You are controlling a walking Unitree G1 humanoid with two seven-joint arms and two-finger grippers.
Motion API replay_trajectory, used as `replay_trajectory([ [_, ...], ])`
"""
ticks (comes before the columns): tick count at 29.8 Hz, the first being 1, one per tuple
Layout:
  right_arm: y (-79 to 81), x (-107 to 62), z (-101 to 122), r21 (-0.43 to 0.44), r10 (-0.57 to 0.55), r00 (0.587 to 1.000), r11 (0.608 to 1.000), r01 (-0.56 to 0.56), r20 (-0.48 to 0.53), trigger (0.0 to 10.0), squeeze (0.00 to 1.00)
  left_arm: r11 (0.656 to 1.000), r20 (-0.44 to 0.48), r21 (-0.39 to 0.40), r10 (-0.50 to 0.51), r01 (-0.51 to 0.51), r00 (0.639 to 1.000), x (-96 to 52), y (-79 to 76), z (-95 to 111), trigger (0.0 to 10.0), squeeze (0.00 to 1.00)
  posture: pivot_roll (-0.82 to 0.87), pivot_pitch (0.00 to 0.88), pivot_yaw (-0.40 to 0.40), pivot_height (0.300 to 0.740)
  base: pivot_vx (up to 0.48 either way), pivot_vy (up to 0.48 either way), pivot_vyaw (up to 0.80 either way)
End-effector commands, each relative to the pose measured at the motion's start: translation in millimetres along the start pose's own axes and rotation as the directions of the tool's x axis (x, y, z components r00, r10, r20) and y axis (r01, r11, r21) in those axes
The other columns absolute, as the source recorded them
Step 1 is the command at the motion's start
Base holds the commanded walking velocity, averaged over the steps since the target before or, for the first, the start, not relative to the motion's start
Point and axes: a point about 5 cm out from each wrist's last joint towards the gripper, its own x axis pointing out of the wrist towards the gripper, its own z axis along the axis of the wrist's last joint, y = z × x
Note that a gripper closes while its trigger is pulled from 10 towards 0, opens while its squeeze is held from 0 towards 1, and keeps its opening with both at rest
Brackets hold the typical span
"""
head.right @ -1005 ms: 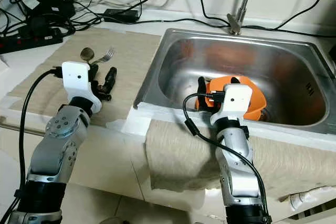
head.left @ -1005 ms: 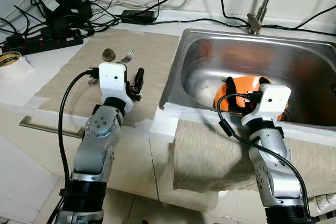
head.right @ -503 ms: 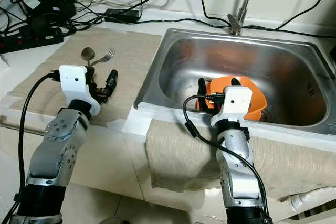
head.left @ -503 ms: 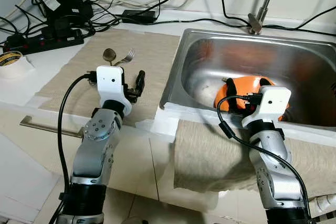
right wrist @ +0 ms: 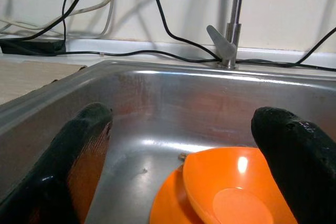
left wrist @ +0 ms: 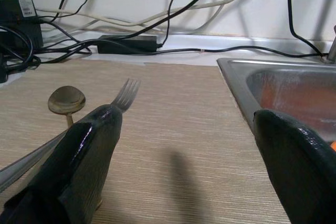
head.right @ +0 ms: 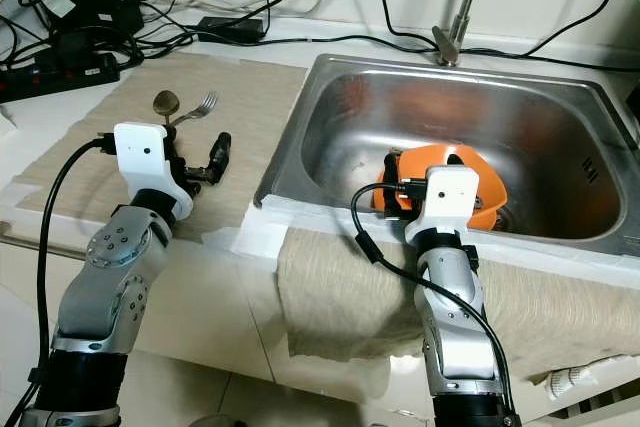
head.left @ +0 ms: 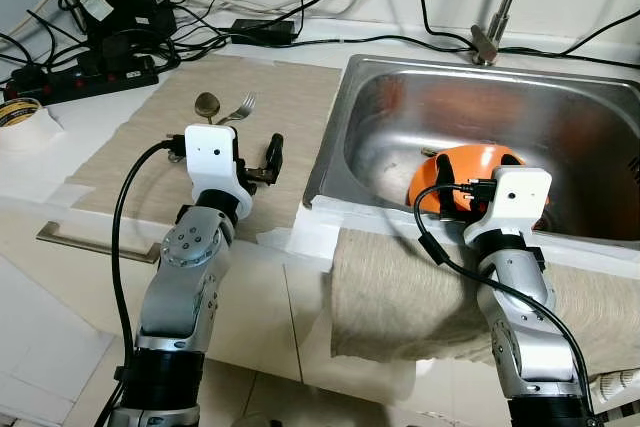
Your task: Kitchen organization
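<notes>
From my head, left eye: my left gripper (head.left: pixel 252 162) hangs over the beige mat (head.left: pixel 150 137) on the surface, fingers spread wide and holding nothing. Just beyond them lie a spoon (head.left: pixel 207 104) and a fork (head.left: pixel 240 107), side by side. Further back sit a power strip (head.left: pixel 80 80) and tangled cables. My right gripper (head.left: pixel 462 187) reaches over the cloth-draped rim into the steel sink (head.left: pixel 400 97), above the orange dishes (head.left: pixel 470 162).

Right eye: the same layout; the faucet (head.right: pixel 455 7) rises behind the sink.

Left wrist: my two black fingers (left wrist: pixel 79 166) stand far apart, with bare mat between them; the fork's tines peek past one fingertip.

Right wrist: fingers (right wrist: pixel 68 156) released wide, gripping nothing. Between them, an orange bowl (right wrist: pixel 236 192) rests tilted on what looks like an orange plate (right wrist: pixel 168 208) in the sink bottom.
</notes>
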Motion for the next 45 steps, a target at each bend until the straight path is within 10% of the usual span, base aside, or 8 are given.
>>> replay_trajectory([
  [1,0.8,1.7,-0.2,0.01,-0.002,1.0,1.0,0.002,-0.005,10.0,1.0,1.0,0.005,0.007,-0.006,0.006,1.0,2.6,0.1,3.8,10.0,1.0,-0.02,0.0,0.037,0.736,0.0,0.0,0.0],
  [10,5.9,4.8,5.0,-0.015,0.019,1.0,1.0,-0.018,0.016,10.0,1.0,1.0,-0.005,0.03,-0.001,0.001,1.0,5.3,1.3,4.0,10.0,1.0,-0.01,0.0,0.033,0.736,0.0,0.0,0.0],
  [11,7.4,5.2,6.9,-0.022,0.026,0.999,0.999,-0.026,0.024,10.0,0.0,0.999,-0.009,0.034,0.002,-0.002,1.0,7.2,2.6,4.5,10.0,0.0,-0.01,0.0,0.034,0.736,0.0,0.0,0.0],
  [45,11.6,-2.7,8.0,-0.02,0.025,0.999,0.999,-0.025,0.028,10.0,0.0,0.98,-0.184,0.149,0.157,-0.13,0.97,61.3,54.6,5.9,10.0,0.0,-0.05,0.0,0.064,0.736,0.0,0.0,0.0],
])
